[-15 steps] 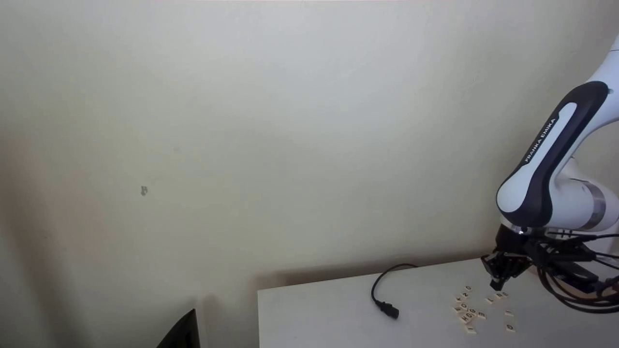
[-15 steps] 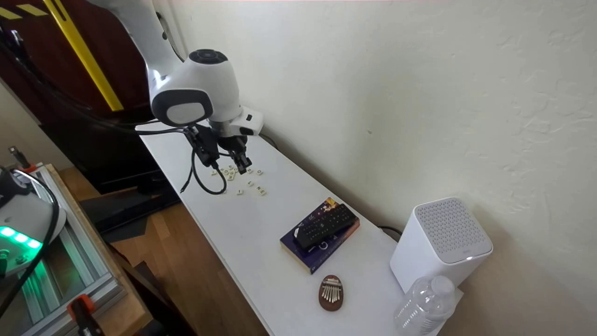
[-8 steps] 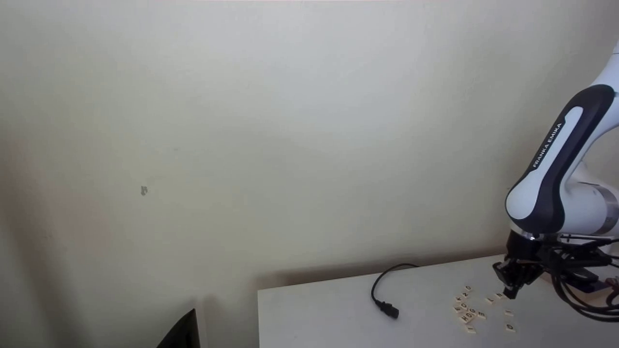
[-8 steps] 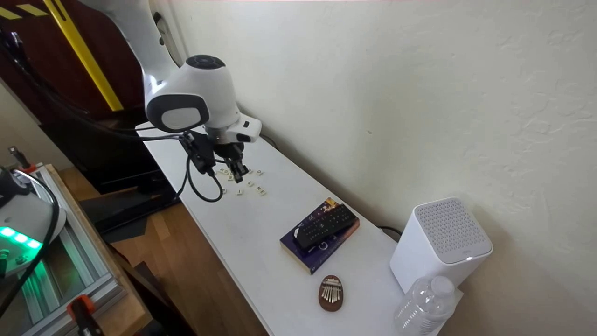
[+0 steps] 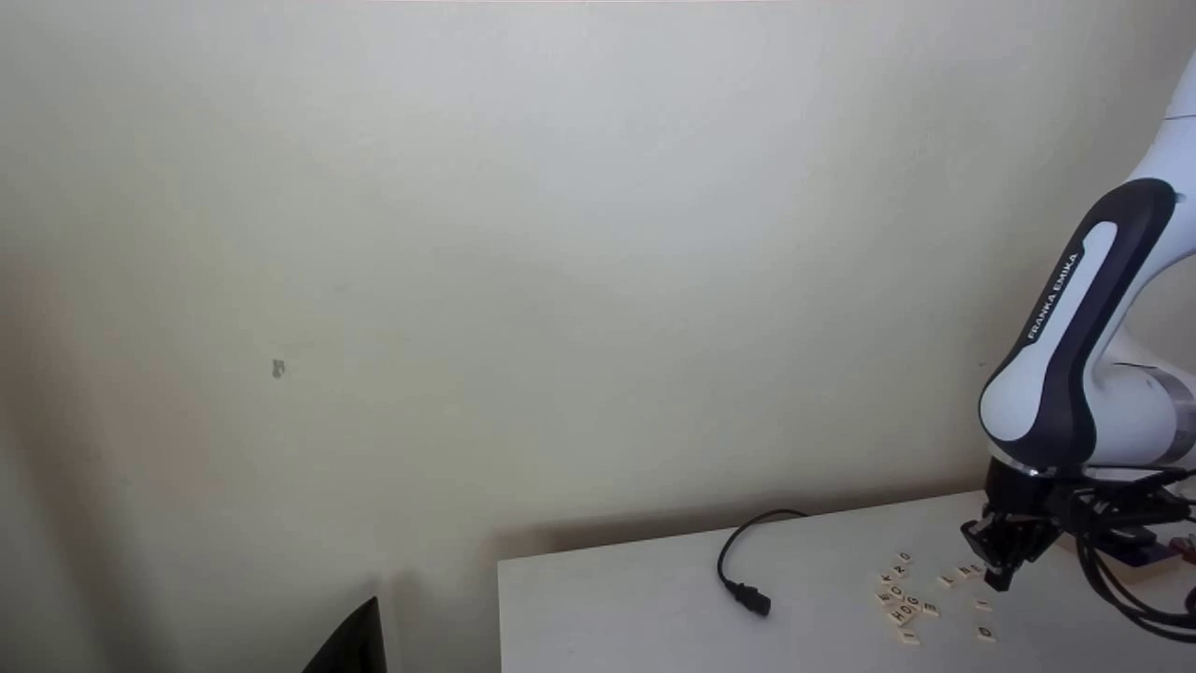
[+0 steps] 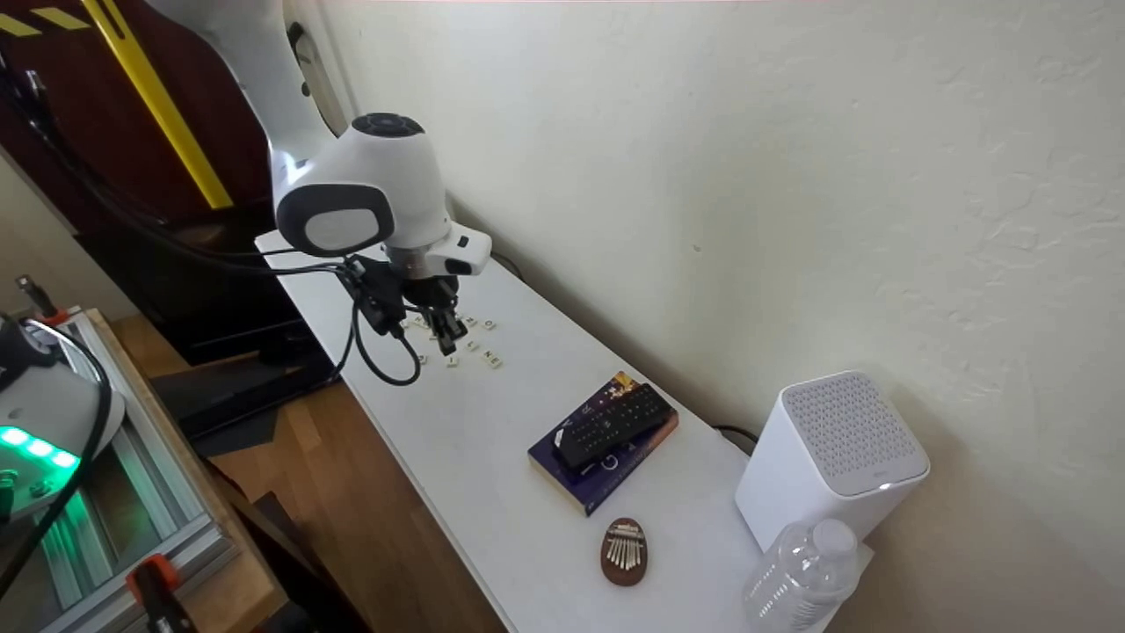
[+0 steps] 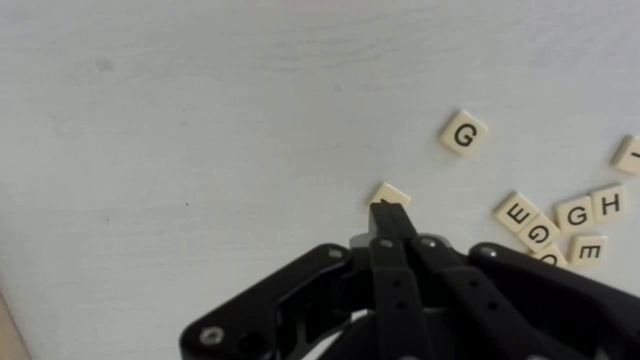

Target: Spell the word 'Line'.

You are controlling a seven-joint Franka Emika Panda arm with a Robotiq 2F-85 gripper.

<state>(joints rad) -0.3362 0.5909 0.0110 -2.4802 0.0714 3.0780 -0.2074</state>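
Note:
Pale tan letter tiles lie on the white table. In an exterior view an N tile and an E tile (image 6: 491, 359) sit side by side, with an L tile (image 6: 471, 346) behind them and an I tile (image 6: 452, 361) just below my fingertips. My gripper (image 7: 387, 205) is shut with nothing between its fingers, and in an exterior view the gripper (image 5: 998, 584) points down near these tiles. In the wrist view the fingertips cover most of a tile (image 7: 391, 194); only a stroke of its letter shows. I cannot tell whether they touch it.
A G tile (image 7: 464, 133) lies apart, near a cluster with an H tile (image 7: 608, 203) and an E tile (image 7: 518, 212). A black cable (image 5: 747, 596) lies on the table (image 5: 607, 608). Farther along are a book with a remote (image 6: 615, 426), a thumb piano (image 6: 624, 552) and a bottle (image 6: 804, 571).
The shut gripper has come down lower and moved away from the N and E tiles toward the I tile. The E tile shows again in an exterior view. The tiles have not visibly moved.

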